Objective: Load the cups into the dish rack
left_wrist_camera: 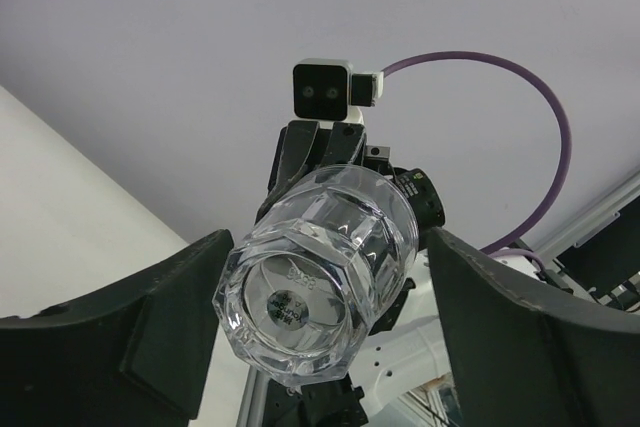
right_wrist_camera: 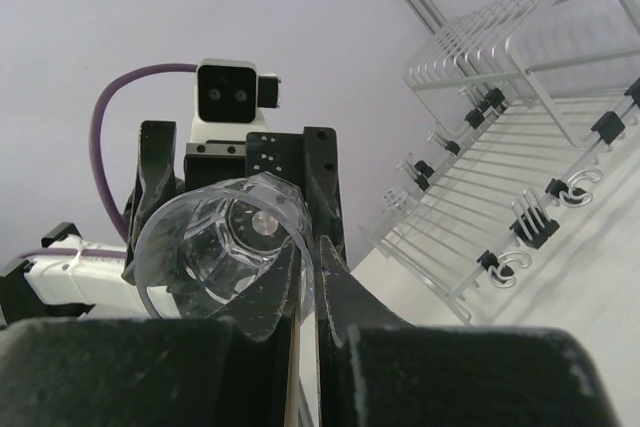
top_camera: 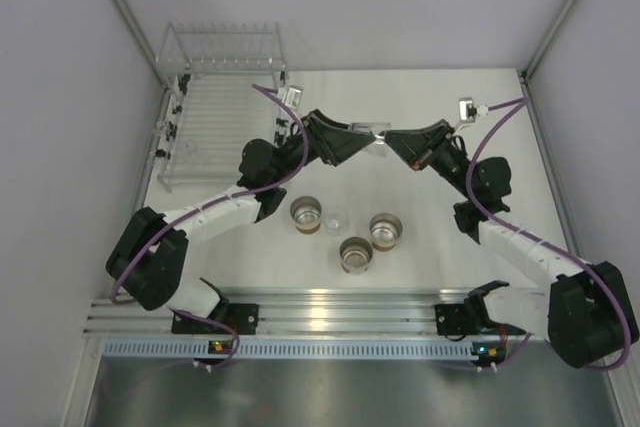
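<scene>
A clear cup [top_camera: 368, 133] hangs in mid-air between both arms, above the middle of the table. My right gripper [right_wrist_camera: 318, 247] is shut on its rim, one finger inside the cup [right_wrist_camera: 215, 237] and one outside. My left gripper [left_wrist_camera: 330, 247] stands open around the cup's base [left_wrist_camera: 315, 282], its fingers [left_wrist_camera: 150, 327] close on either side with narrow gaps. Three silver metal cups [top_camera: 306, 215] [top_camera: 386, 230] [top_camera: 355, 254] and another clear cup [top_camera: 336, 218] stand upright on the table. The dish rack [top_camera: 215, 117] lies at the far left.
The rack's raised end frame [top_camera: 222, 47] stands at its far end. White walls and metal posts close in the table on both sides. The arms' bases sit on a rail [top_camera: 330, 312] at the near edge.
</scene>
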Tool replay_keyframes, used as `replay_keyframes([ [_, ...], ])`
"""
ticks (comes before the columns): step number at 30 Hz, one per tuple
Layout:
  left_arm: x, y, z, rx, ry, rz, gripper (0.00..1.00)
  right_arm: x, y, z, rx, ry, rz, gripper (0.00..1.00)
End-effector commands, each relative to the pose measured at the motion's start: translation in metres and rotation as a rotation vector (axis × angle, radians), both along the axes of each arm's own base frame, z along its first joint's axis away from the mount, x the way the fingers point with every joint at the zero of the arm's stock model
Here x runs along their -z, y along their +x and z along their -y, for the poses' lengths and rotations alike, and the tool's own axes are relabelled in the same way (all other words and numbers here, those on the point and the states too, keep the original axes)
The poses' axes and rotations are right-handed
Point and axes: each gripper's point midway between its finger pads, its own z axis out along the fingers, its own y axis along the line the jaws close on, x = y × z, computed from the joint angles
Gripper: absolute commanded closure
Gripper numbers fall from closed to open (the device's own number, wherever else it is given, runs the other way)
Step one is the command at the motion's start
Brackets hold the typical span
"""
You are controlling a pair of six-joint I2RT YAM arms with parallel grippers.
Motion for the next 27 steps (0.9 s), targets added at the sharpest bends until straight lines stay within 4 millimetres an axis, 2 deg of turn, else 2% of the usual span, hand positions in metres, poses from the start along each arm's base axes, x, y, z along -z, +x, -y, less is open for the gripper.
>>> replay_keyframes([
  [1,-0.028,-0.011,-0.002,0.022,-0.060,0.095,0.20,-0.019,-0.007,-0.001,-0.008,0.033,0.089,1.00],
  [2,-0.029,-0.011,-0.001,0.024,-0.059,0.096,0.24,-0.017,-0.007,-0.001,-0.009,0.030,0.084,1.00],
  [3,-0.031,-0.012,-0.001,0.026,-0.062,0.100,0.36,-0.017,-0.007,-0.001,-0.008,0.031,0.083,1.00],
  [5,-0.030,-0.012,0.000,0.036,-0.059,0.102,0.48,-0.016,-0.007,-0.002,-0.010,0.029,0.081,1.00],
  [6,-0.032,-0.013,0.001,0.043,-0.065,0.113,0.68,-0.015,-0.007,-0.002,-0.009,0.025,0.081,1.00],
  [8,-0.029,-0.013,0.002,0.057,-0.075,0.101,0.87,-0.013,-0.006,-0.003,-0.010,0.023,0.077,1.00],
  [10,-0.030,-0.013,0.002,0.063,-0.082,0.101,1.00,-0.011,-0.006,-0.003,-0.010,0.021,0.072,0.99],
  [12,-0.027,-0.012,0.003,0.063,-0.078,0.097,1.00,-0.009,-0.005,-0.003,-0.009,0.018,0.067,0.98],
  [15,-0.031,-0.013,0.000,0.049,-0.083,0.117,1.00,-0.007,-0.006,-0.003,-0.006,0.012,0.066,0.90],
  [16,-0.031,-0.013,0.000,0.038,-0.078,0.136,1.00,-0.007,-0.006,-0.002,0.000,0.010,0.069,0.82],
  [19,-0.041,-0.012,-0.004,-0.005,-0.070,0.182,1.00,-0.003,-0.006,-0.001,0.007,0.005,0.065,0.66],
  [22,-0.046,-0.002,-0.005,-0.076,0.016,0.219,1.00,0.000,-0.007,-0.001,0.013,-0.005,0.063,0.60],
  [23,-0.039,0.004,-0.004,-0.096,0.067,0.191,1.00,0.000,-0.007,0.000,0.015,-0.005,0.066,0.58],
  [24,-0.049,0.002,-0.009,-0.124,0.070,0.220,1.00,-0.002,-0.009,0.000,0.013,-0.004,0.073,0.57],
  [26,-0.045,0.014,-0.016,-0.202,0.125,0.231,1.00,0.000,-0.010,0.002,0.017,-0.005,0.075,0.54],
  [27,-0.053,0.012,-0.024,-0.231,0.127,0.259,1.00,0.000,-0.011,0.002,0.022,-0.004,0.076,0.54],
])
